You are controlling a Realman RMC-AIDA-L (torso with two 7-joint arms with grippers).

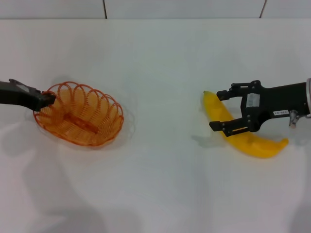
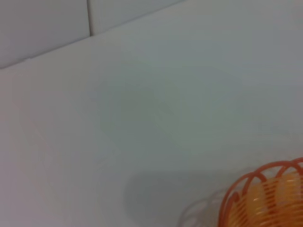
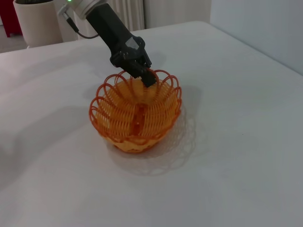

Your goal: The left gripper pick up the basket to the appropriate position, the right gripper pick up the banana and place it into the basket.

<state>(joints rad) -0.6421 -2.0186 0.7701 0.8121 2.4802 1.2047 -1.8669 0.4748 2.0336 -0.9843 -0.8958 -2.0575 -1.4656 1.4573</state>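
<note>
A white table (image 1: 160, 194) is filling nearly the whole head view, its surface lying plain and matte, with soft grey shadows falling across the near left part. Along the far edge a pale tiled wall (image 1: 184, 8) is showing, dark grout lines running down between the tiles (the same joints are appearing in the left wrist view, above the tabletop). In the right wrist view a cream-coloured pot (image 3: 38, 21) is standing beyond the table's far corner, with a dark red object (image 3: 9, 16) sitting just beside it, too cut off to identify. A white ribbed radiator (image 3: 128, 14) is standing behind them.
</note>
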